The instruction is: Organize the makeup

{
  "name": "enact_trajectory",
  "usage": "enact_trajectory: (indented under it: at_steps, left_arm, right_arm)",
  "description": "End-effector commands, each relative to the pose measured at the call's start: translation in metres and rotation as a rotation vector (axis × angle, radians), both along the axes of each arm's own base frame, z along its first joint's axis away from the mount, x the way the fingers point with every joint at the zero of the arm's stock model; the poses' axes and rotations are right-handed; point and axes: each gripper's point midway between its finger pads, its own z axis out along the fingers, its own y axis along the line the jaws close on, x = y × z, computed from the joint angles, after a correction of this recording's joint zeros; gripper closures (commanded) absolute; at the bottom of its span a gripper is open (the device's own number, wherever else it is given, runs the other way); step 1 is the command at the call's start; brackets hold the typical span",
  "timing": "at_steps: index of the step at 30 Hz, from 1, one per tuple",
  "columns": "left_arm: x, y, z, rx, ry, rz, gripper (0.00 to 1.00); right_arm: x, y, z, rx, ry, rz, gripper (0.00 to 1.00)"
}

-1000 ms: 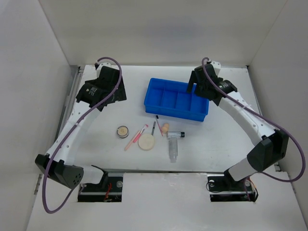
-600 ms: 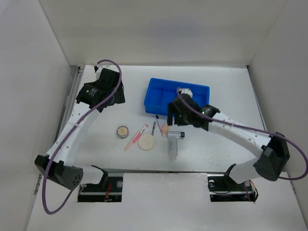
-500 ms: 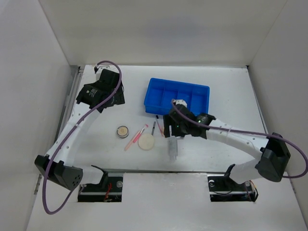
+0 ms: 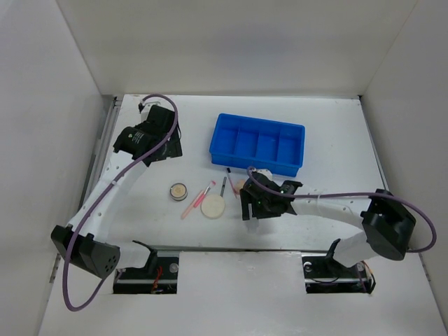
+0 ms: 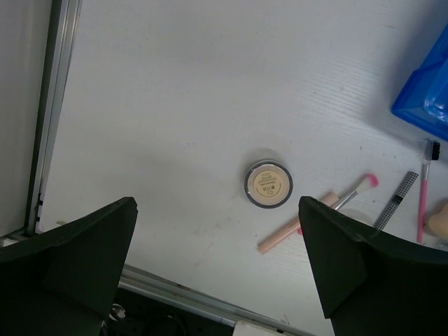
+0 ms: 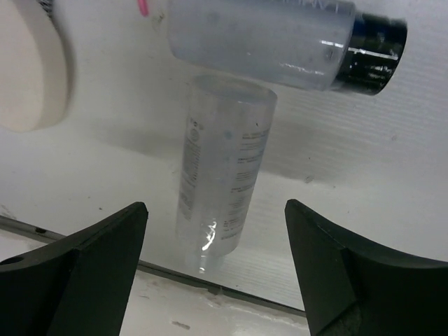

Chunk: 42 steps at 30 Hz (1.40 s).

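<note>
The makeup lies in front of the blue tray [image 4: 259,143]. A round beige compact [image 4: 179,190] is on the left, also in the left wrist view [image 5: 267,184]. A pink stick [image 4: 198,199], a cream puff [image 4: 213,206], a dark stick [image 4: 223,185] and a peach sponge [image 4: 240,185] lie right of it. My right gripper [image 4: 253,208] is open and low over a clear tube [image 6: 224,175], fingers either side [image 6: 215,210]. A dark-capped tube [image 6: 280,38] lies across its far end. My left gripper [image 4: 157,143] is open and empty, high above the compact [image 5: 217,203].
The tray has several compartments along its length. A metal rail [image 5: 49,119] runs along the table's left edge. The table's front edge [image 6: 210,280] lies just beyond the clear tube's near end. White walls enclose the left, back and right sides.
My right arm swung from above the tray's right end down and forward to the tubes near the table's front. My left arm has barely moved.
</note>
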Motion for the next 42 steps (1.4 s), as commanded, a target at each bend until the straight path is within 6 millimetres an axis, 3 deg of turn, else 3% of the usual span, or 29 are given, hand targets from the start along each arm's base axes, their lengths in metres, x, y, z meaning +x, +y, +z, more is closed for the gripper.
enact_trajectory:
  at_steps: [1,4,6,10,12,14,16,18,19,21,23,24,27,28,29,32,34,35,36,37,40,42]
  left_arm:
    - [-0.006,0.002,0.001,-0.011,-0.013,0.005,0.0]
    - [-0.005,0.001,-0.002,-0.012,-0.005,0.012,0.0]
    - [-0.006,0.003,-0.005,0.005,0.012,0.018,0.0]
    - [-0.01,0.009,-0.006,0.032,0.018,0.022,0.0]
    - [-0.008,0.008,-0.005,0.027,0.009,0.022,0.0]
    - [-0.008,0.008,-0.005,0.033,0.011,0.015,0.0]
    - [-0.008,0.007,-0.005,0.026,0.014,0.01,0.0]
    - [-0.011,0.008,-0.006,0.031,0.025,0.01,0.0]
    - [-0.011,0.008,-0.006,0.037,0.028,0.004,0.0]
    - [-0.011,0.008,-0.006,0.037,0.028,0.003,0.0]
    - [-0.012,0.009,-0.009,0.041,0.036,0.003,0.0]
    - [-0.012,0.009,-0.009,0.041,0.036,0.003,0.0]
    - [-0.014,0.009,-0.01,0.039,0.042,0.01,0.0]
    - [-0.014,0.009,-0.01,0.032,0.039,0.018,0.0]
    - [-0.014,0.009,-0.013,0.04,0.056,0.018,0.0]
    - [-0.011,0.008,-0.009,0.035,0.045,0.018,0.0]
    - [-0.011,0.008,-0.009,0.035,0.045,0.018,0.0]
    - [-0.011,0.008,-0.009,0.035,0.045,0.018,0.0]
    - [-0.013,0.008,-0.01,0.038,0.053,0.018,0.0]
    - [-0.012,0.01,-0.009,0.045,0.05,0.022,0.0]
    - [-0.013,0.01,-0.007,0.046,0.05,0.023,0.0]
    - [-0.015,0.011,-0.008,0.049,0.058,0.022,0.0]
  right_arm:
    - [-0.001,0.017,-0.011,0.054,0.02,0.003,0.16]
    - [0.001,0.018,-0.024,0.021,0.037,0.012,0.24]
    - [0.005,0.02,-0.021,0.022,0.022,0.006,0.31]
    - [0.009,0.011,-0.015,-0.02,-0.002,-0.025,0.59]
    - [0.009,0.009,0.005,-0.037,-0.017,-0.025,0.72]
    - [0.016,0.015,0.036,-0.037,-0.08,-0.016,0.76]
    - [0.016,0.004,0.065,-0.05,-0.11,-0.022,0.77]
    - [0.029,0.003,0.108,-0.014,-0.205,-0.05,0.77]
    - [0.032,0.0,0.116,-0.032,-0.229,-0.045,0.76]
    - [0.066,-0.01,0.149,-0.002,-0.303,-0.121,0.76]
    - [0.094,-0.012,0.157,-0.015,-0.336,-0.14,0.76]
    - [0.123,-0.013,0.168,-0.005,-0.367,-0.183,0.76]
    - [0.171,-0.016,0.185,0.037,-0.422,-0.257,0.76]
    - [0.188,-0.011,0.201,0.075,-0.45,-0.258,0.76]
    - [0.206,-0.009,0.185,0.053,-0.421,-0.271,0.76]
    - [0.255,-0.007,0.175,0.07,-0.395,-0.304,0.76]
    - [0.274,-0.003,0.169,0.079,-0.384,-0.3,0.76]
    - [0.285,-0.002,0.177,0.089,-0.398,-0.31,0.76]
    - [0.291,0.001,0.152,0.046,-0.355,-0.298,0.76]
    - [0.299,0.006,0.156,0.057,-0.368,-0.3,0.76]
    - [0.308,0.006,0.122,0.014,-0.318,-0.303,0.72]
    - [0.313,0.009,0.116,0.016,-0.313,-0.31,0.7]
